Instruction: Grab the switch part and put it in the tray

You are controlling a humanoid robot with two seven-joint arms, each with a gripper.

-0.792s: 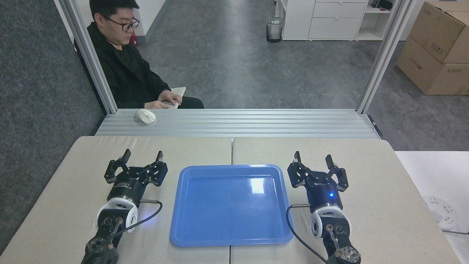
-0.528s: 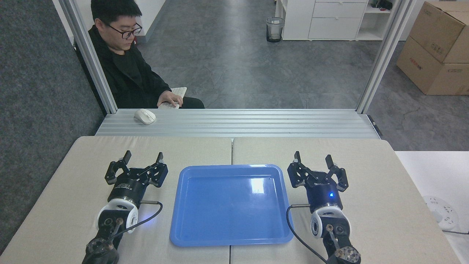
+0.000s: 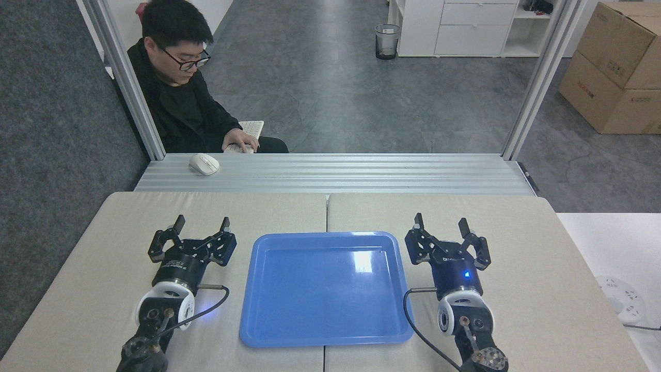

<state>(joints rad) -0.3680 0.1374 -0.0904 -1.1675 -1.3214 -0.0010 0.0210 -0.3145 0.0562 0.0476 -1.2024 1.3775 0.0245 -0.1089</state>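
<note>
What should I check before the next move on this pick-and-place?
1. Switch part located: not ok, none visible on the table.
2. Tray in reach between the arms: ok.
3. Tray free of other items: ok.
4. Left gripper open and holding nothing: ok.
5. Right gripper open and holding nothing: ok.
6. Person away from the work surface: ok, seated beyond the rail with a hand on a keyboard.

We see a glossy blue tray (image 3: 326, 289) on our beige surface (image 3: 537, 268) — both our hands, left (image 3: 201, 226) and right (image 3: 441, 225), are black with white wrist rings. A white mouse (image 3: 204, 164) sits on the silver ribbed far edge.
</note>
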